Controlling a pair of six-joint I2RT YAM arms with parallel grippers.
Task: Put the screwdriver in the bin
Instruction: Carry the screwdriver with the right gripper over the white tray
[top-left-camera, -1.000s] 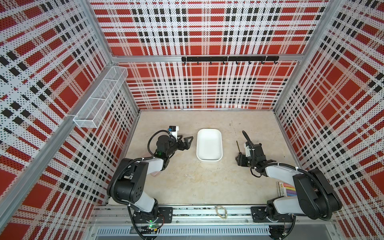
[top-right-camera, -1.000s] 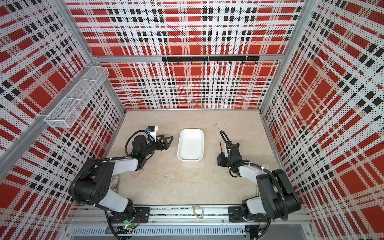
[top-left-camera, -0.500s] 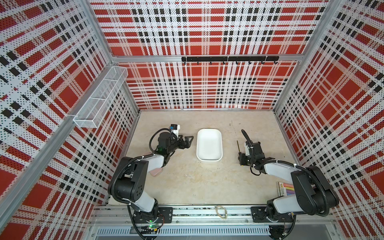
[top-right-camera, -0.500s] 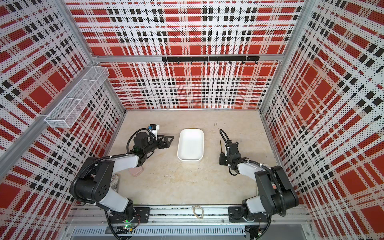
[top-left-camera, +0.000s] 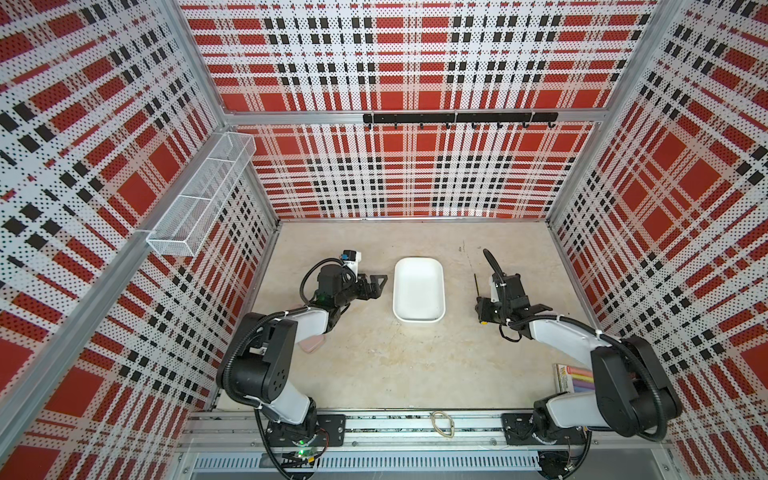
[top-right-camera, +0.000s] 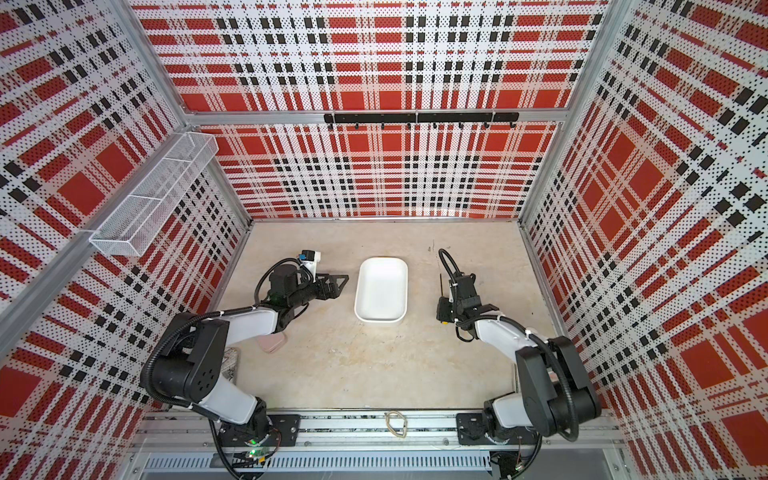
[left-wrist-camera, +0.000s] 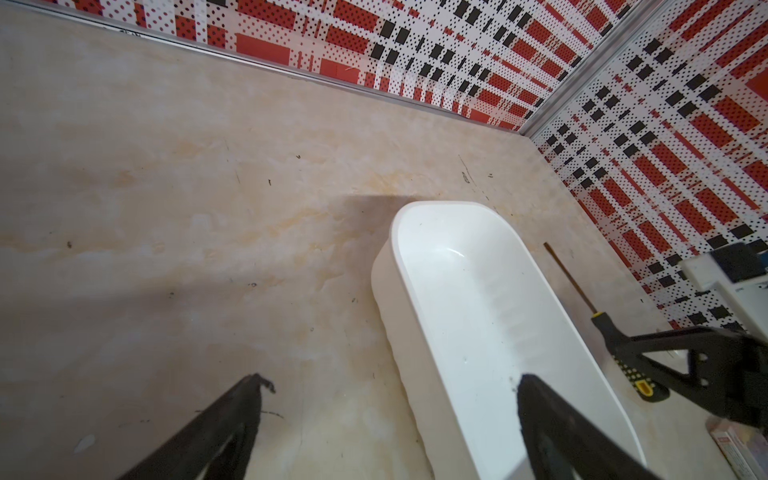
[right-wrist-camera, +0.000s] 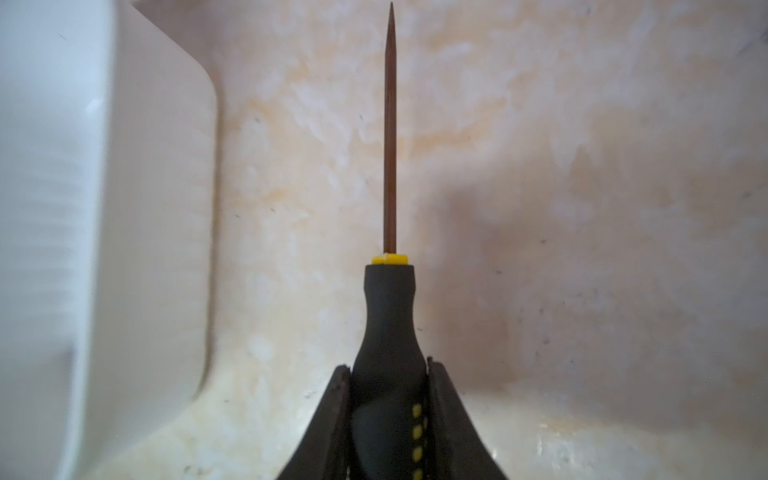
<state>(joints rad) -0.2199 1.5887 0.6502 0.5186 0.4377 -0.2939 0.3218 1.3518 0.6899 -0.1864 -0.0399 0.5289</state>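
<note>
The screwdriver has a thin dark shaft and a black handle with a yellow collar and yellow dots. It lies just right of the bin, parallel to its long side, handle pinched in the right gripper. The bin, a shallow white tray with rounded corners, sits empty mid-table.

Surface: beige marbled tabletop, lightly scuffed
Centre: white bin standing on it
Right of bin: screwdriver, just beside, apart
Left front: pink object
Right front edge: colourful box
</note>
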